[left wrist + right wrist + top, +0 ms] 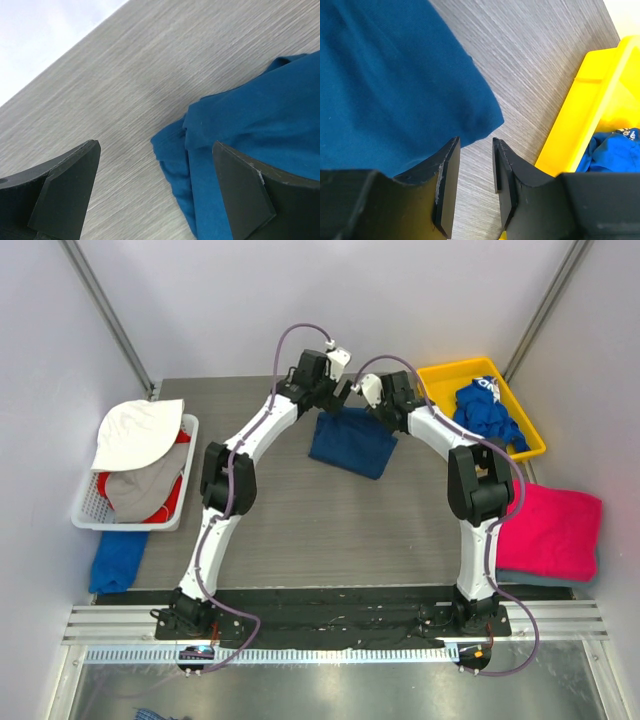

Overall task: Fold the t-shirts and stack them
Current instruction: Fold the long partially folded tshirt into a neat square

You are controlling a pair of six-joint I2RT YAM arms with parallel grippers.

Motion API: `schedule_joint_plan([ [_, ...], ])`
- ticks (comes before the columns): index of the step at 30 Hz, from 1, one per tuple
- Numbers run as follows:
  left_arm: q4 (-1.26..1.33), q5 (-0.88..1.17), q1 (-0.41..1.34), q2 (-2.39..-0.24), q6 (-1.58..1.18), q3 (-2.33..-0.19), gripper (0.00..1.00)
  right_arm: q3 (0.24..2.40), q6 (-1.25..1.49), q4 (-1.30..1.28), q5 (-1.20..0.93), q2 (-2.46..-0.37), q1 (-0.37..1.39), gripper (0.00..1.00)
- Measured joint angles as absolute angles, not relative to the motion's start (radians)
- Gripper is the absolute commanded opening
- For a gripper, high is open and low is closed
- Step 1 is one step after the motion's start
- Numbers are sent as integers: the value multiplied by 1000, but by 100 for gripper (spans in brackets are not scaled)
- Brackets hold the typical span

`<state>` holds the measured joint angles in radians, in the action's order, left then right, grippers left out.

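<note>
Finds the navy tee lying folded on the tabletop, directly beneath both pincers. Shows the left pincer spread wide and empty, with the tee's rumpled edge just ahead, towards its right finger. Shows the right pincer narrowed to a slim gap, gripping nothing, with the tee's corner just beyond its tips. Expect soft, light, limp cotton, likely to sag and unfold if raised by one point. Better to pinch through all layers at two neighbouring corners, one per pincer.

Wide-open jaws over grey table; dark blue t-shirt corner between.
</note>
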<state>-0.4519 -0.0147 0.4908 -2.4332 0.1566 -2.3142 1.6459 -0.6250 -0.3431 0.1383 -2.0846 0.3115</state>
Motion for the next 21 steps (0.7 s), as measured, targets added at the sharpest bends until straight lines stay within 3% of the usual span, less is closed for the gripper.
schedule_joint_plan([
  [21, -353, -38, 490, -2631, 194, -2400, 100, 1705, -639, -290, 217, -2239, 307, 39],
])
